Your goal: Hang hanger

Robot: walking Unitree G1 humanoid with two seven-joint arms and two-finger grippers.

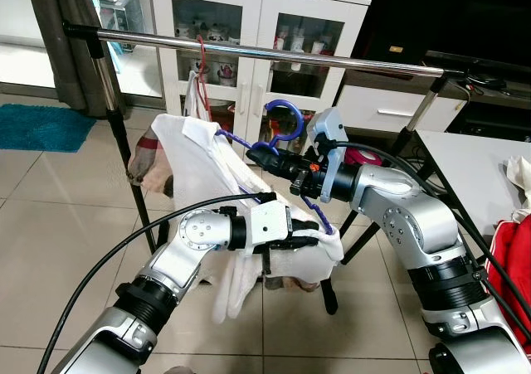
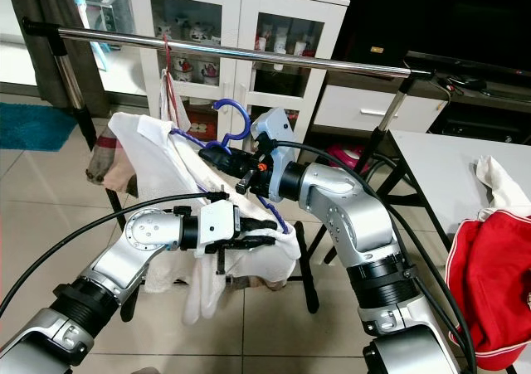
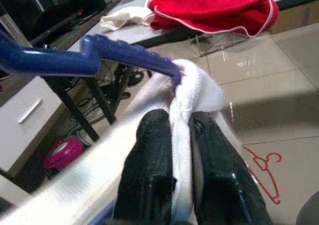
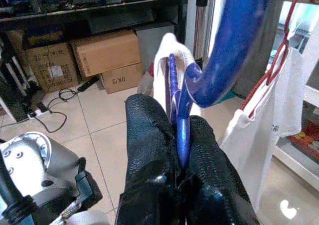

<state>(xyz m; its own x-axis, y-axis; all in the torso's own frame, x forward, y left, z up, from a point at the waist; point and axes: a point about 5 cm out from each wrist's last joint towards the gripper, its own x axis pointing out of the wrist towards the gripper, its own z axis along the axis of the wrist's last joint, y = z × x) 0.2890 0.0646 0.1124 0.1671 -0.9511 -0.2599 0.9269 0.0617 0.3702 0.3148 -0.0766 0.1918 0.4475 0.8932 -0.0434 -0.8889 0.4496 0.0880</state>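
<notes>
Left tool point(image 1: 319, 235) pinching white shirt point(image 1: 207, 154); red hanger point(image 1: 202, 63) already on rail point(image 1: 274, 53).

Blue hanger point(image 1: 286, 119) between black fingers point(image 4: 149, 135), white shirt point(image 1: 207, 154) (textured knit), red hanger point(image 1: 200, 59), red cloth point(image 2: 489, 283), silver rail point(image 1: 274, 53).

Head stereo pair: high, looking forward and down past both arms at rail point(image 1: 274, 53), cabinet point(image 1: 257, 26) behind, tiled floor below. Both eyes share rail, hanger point(image 1: 282, 133), shirt point(image 2: 178, 175).
Left wrist view: very close along own fingers point(image 3: 149, 150), facing table point(image 3: 124, 30) with red cloth point(image 3: 214, 5).
Right wrist view: very close along own fingers point(image 4: 144, 130), facing boxes point(image 4: 107, 50); shares hanger with head pair.
</notes>
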